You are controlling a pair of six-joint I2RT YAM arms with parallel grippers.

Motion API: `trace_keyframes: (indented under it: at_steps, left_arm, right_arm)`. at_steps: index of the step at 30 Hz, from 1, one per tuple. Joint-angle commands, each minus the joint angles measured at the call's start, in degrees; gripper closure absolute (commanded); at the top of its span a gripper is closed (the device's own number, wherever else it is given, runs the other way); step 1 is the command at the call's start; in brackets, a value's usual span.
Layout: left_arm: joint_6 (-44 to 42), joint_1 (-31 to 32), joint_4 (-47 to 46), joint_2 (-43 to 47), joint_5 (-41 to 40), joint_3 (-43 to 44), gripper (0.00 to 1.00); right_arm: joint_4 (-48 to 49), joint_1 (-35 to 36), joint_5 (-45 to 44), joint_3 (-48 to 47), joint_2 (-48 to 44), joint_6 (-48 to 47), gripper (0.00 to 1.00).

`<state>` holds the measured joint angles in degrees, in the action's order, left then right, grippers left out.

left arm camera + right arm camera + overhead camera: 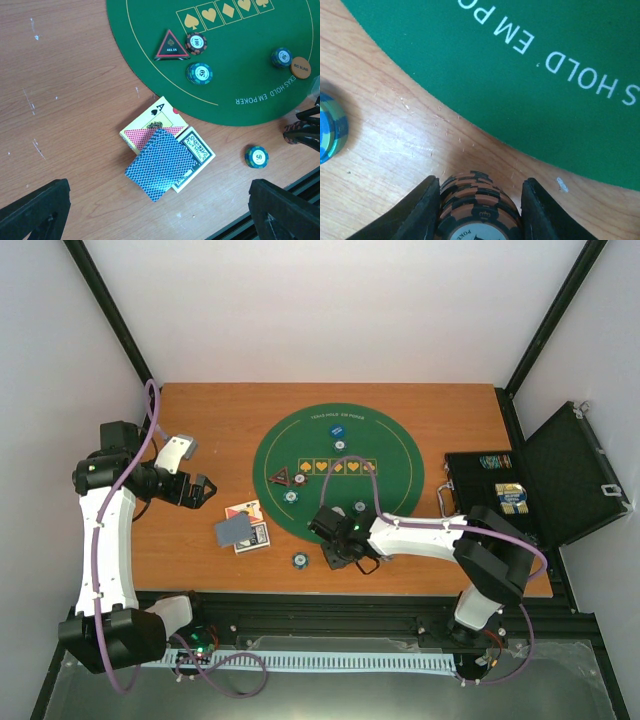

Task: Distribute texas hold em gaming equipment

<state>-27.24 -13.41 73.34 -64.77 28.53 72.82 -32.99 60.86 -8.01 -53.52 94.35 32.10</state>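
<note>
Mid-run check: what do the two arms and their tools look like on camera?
Both the left arm and right arm have white shells with black joints. A purple cable runs along each. The left tool and right tool are black.

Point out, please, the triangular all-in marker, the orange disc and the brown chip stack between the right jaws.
triangular all-in marker [171, 46]: left wrist view, centre of its face.
orange disc [301, 68]: left wrist view, top face.
brown chip stack [477, 202]: right wrist view, striped side.

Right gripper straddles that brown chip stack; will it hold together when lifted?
Likely not as one: the brown chip stack shows separate layers, so chips may shear apart. Its round rim could slip out of the right gripper.
</note>
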Motion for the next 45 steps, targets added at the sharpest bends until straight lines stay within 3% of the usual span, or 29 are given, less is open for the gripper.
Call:
trace_keyframes:
  at_steps: [1, 19, 26, 35, 45]
  left_arm:
    - [-0.35, -0.35, 0.48, 0.17, 0.05, 1.54, 0.0]
    - [-0.74, -0.3, 0.5, 0.42, 0.13, 0.81, 0.0]
    - [-0.72, -0.3, 0.69, 0.52, 0.1, 0.97, 0.0]
    - [-1.01, -0.37, 1.05, 0.27, 0.11, 1.22, 0.0]
    - [-1.1, -0.31, -0.23, -1.81, 0.32, 1.14, 0.0]
  right_arm:
    - [0.06, 0.57, -1.06, -0.03, -0.75, 0.11, 0.67]
    - [-5.46, 0.5, -1.54, -6.32, -4.06, -1.54, 0.7]
    - [-9.63, -9.55, -2.79, -18.73, -0.16, -8.56, 0.71]
    - [-11.29, -26.63, 0.18, -41.57, 18.19, -17.14, 0.71]
    - [-15.67, -34.51, 2.39, -66.5, 41.45, -18.83, 0.71]
